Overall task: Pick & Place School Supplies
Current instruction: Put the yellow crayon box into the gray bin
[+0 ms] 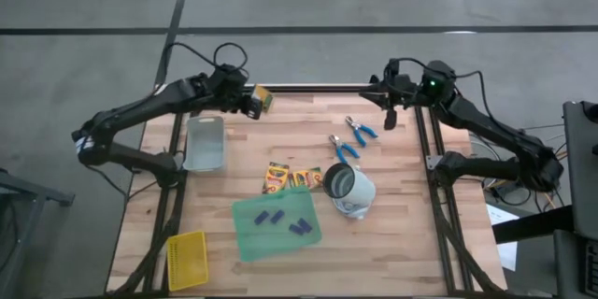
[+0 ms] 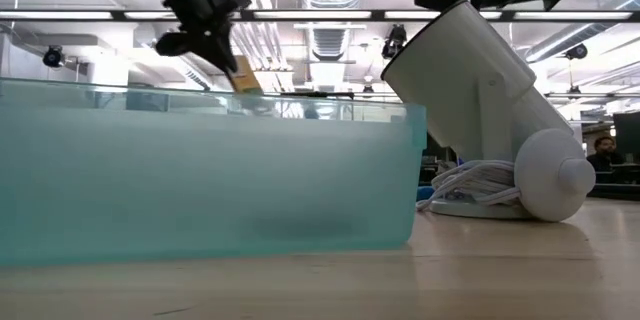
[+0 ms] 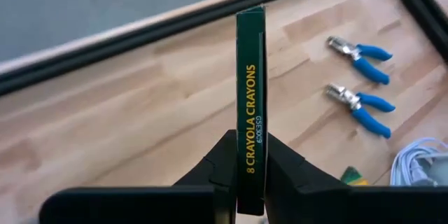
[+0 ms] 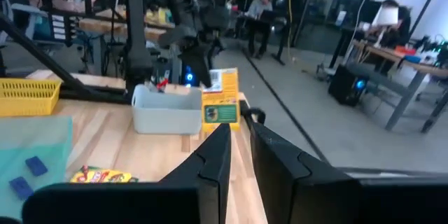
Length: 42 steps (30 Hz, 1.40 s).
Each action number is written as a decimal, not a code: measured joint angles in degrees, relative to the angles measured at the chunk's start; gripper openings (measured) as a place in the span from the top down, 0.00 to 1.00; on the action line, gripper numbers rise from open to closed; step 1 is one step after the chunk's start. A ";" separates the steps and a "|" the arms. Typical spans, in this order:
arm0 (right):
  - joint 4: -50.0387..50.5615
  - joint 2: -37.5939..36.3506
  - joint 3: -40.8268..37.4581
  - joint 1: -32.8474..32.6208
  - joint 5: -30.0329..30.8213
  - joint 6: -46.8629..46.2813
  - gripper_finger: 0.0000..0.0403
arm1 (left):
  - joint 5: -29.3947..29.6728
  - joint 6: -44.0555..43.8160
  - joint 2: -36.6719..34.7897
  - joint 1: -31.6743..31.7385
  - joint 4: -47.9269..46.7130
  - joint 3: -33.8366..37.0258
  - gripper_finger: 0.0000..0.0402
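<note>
Green-and-yellow cardboard crayon box [image 3: 250, 105] | pinched edgewise by left gripper [image 3: 245, 155], held up beside translucent grey bin [image 1: 206, 142], not yet above it | right gripper [image 4: 240, 147] idle, near-closed, empty.

Two dark jointed arms, black cables looped; green light on right arm.

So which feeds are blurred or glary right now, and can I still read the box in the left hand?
Left wrist view: crayon box sharp, lettering readable, gripped in the left hand. Low view: translucent bin fills the foreground, hazy; ceiling lights glare overhead. Right wrist view: the right hand is soft, room behind cluttered. High view: evenly lit, no glare on the table.
</note>
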State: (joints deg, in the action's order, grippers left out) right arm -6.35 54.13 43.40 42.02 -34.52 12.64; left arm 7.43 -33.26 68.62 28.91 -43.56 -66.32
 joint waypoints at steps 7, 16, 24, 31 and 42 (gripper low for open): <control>0.12 -0.84 -0.04 0.00 0.02 -0.18 0.86 | 0.44 -5.13 -5.53 0.02 -9.55 0.00 0.90; 0.11 -0.70 -0.04 0.00 0.02 1.28 0.86 | -1.46 -15.68 -12.91 0.00 -27.00 0.00 0.90; 0.09 1.06 -0.04 0.00 0.03 1.30 0.86 | -1.56 -23.55 -15.46 0.00 -43.67 0.00 0.90; 0.10 3.70 -0.04 0.00 0.02 1.29 0.86 | -0.51 -24.30 -13.96 0.02 -45.70 0.04 0.90; -1.34 1.70 -0.04 0.00 -0.04 -0.21 0.86 | 0.69 -24.04 -9.54 -0.03 -45.20 6.35 0.90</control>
State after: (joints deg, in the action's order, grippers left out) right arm -7.69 55.83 43.35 42.02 -34.57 12.43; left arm 8.12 -57.30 59.08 28.88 -88.77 -59.98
